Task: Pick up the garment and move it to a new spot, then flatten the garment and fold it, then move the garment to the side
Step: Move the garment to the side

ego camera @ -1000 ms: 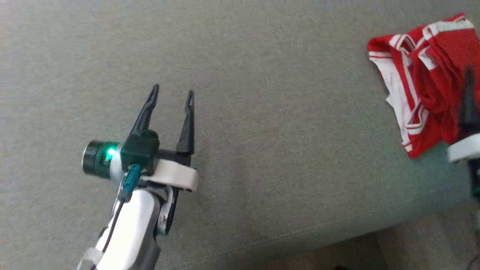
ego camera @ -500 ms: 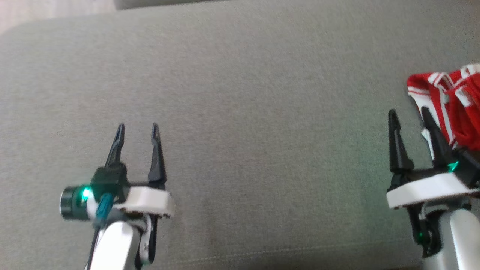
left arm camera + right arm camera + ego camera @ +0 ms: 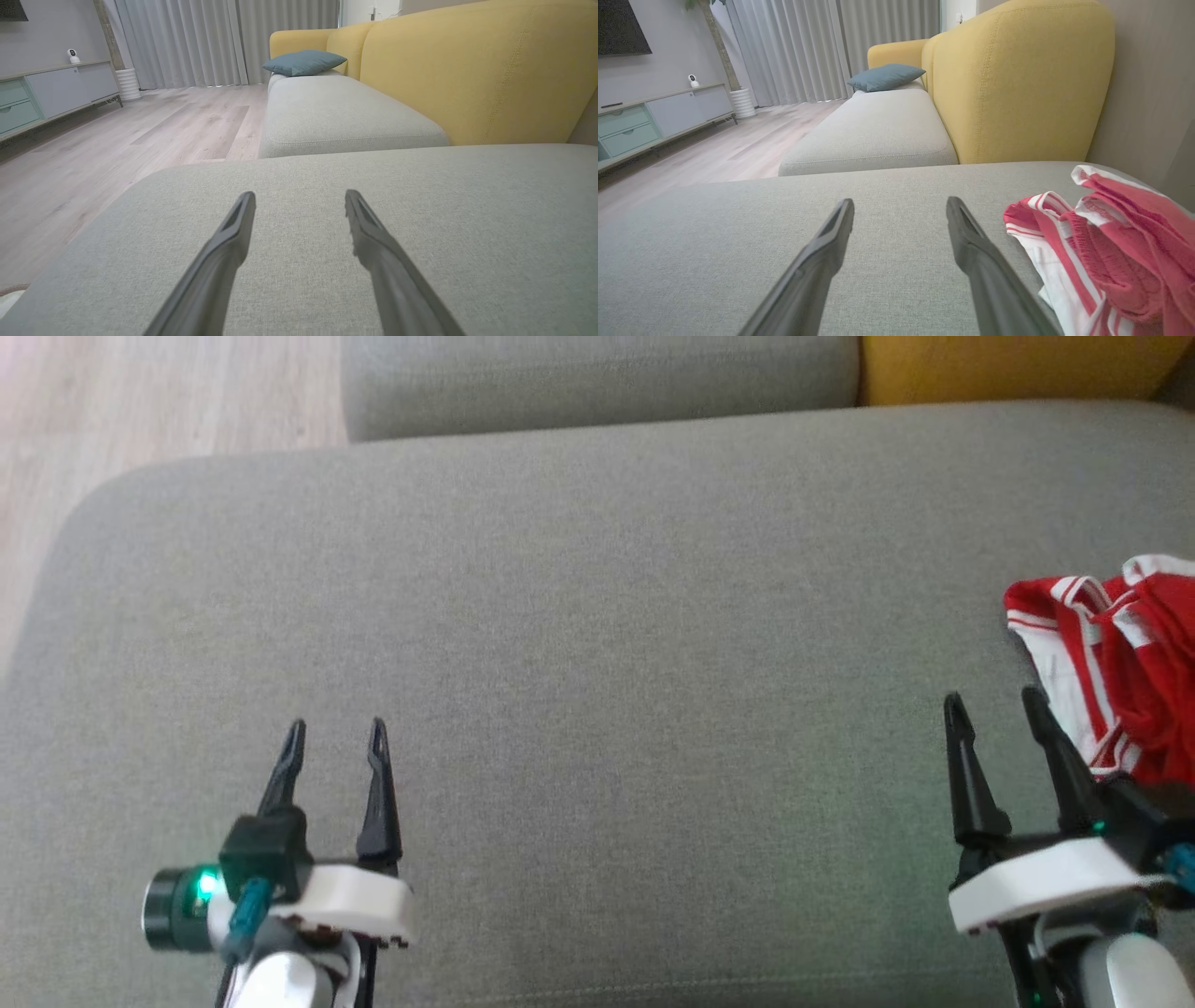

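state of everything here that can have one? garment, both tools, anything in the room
garment, crumpled in a heap on the grey seat, not flattened, not folded, not held
left tool, open, empty, over bare seat
right tool, open, empty, garment beside it, not between its fingers
blue pillow, lying on the far seat
cabinet drawers, shut
curtains, drawn closed

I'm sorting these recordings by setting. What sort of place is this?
Most likely a home living room: a yellow sofa with grey seat cushions, a low cabinet along the wall, and floor-length curtains above a wood floor.
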Robot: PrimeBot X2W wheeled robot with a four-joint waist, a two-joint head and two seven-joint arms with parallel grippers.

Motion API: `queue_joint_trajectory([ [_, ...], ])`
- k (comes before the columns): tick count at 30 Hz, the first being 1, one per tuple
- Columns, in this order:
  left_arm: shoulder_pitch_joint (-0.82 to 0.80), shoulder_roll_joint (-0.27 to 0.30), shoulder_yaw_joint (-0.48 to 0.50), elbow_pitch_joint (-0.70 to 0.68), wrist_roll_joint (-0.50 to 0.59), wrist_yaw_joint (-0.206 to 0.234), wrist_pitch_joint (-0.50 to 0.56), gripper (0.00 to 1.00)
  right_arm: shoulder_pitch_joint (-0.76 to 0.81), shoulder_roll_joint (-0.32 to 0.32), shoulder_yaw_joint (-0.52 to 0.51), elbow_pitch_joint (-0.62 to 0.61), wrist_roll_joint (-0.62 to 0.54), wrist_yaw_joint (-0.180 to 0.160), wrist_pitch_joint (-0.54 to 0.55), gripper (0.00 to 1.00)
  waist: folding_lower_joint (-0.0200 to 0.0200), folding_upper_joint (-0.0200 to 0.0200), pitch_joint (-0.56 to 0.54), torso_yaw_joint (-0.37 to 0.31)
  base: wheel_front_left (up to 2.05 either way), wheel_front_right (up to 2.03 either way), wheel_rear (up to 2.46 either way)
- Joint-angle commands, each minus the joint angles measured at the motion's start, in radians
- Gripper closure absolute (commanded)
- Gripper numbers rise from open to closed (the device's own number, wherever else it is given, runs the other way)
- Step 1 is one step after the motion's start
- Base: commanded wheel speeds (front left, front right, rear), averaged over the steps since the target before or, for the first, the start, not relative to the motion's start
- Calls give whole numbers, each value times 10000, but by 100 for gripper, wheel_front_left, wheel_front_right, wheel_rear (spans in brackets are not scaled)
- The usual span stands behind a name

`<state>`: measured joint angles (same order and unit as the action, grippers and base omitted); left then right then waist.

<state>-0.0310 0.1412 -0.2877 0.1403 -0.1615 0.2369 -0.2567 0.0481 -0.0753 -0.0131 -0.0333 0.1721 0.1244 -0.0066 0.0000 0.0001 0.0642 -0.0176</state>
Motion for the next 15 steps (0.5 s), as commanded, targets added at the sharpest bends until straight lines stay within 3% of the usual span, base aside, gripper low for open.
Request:
queue_joint_trajectory([
  [1,-147,176,265,-249,-77,-19,-51,0,-99,8,154,-450,-118,63,55,0,0,-1,-184,0,0,0,0],
  [15,87,244,74,-76,-127,-57,-51,0,245,159,120,-700,-215,63,299,0,0,-1,-482,89,0,0,0],
])
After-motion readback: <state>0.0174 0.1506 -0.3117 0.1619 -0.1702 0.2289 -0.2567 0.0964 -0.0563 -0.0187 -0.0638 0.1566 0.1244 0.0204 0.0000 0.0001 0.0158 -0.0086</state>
